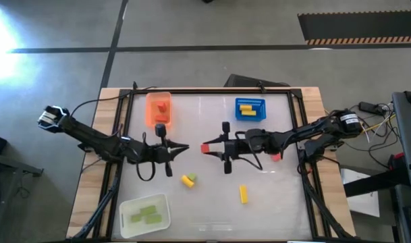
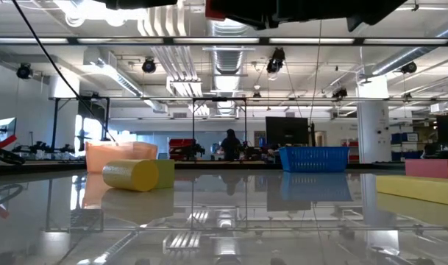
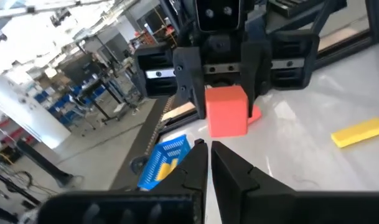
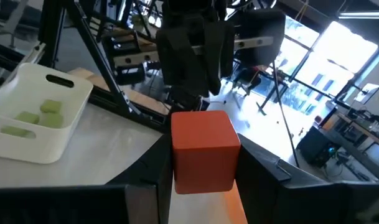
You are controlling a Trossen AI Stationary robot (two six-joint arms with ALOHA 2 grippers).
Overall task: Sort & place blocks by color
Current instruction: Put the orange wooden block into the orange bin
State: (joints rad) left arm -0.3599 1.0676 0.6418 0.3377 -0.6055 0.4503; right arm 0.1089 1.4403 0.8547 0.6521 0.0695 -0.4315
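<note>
A red cube block (image 4: pixel 203 149) hangs above the table's middle, with my right gripper (image 1: pixel 206 148) shut on it. My left gripper (image 1: pixel 185 146) stands shut and level, facing it from the left, a short gap from the cube (image 3: pixel 226 111). A yellow cylinder (image 1: pixel 186 180) and a light green block (image 1: pixel 193 177) lie together on the table nearer the front. A yellow bar (image 1: pixel 243 194) lies to their right. Another red block (image 1: pixel 276 156) lies on the table under my right arm. My right gripper pinches the red cube by two opposite side faces (image 4: pixel 178 165) between its two fingers (image 3: pixel 254 74). The fingers are level and come from the table's right. The cube is lifted clear of the table, upright, its free face toward my left gripper.
The orange tray (image 1: pixel 150 111) with red blocks stands at the far left of centre. The blue tray (image 1: pixel 261 108) with yellow blocks is at the far right. The white tray (image 1: pixel 127 223) with green blocks is at the near left. A raised black frame (image 1: pixel 192 92) edges the table.
</note>
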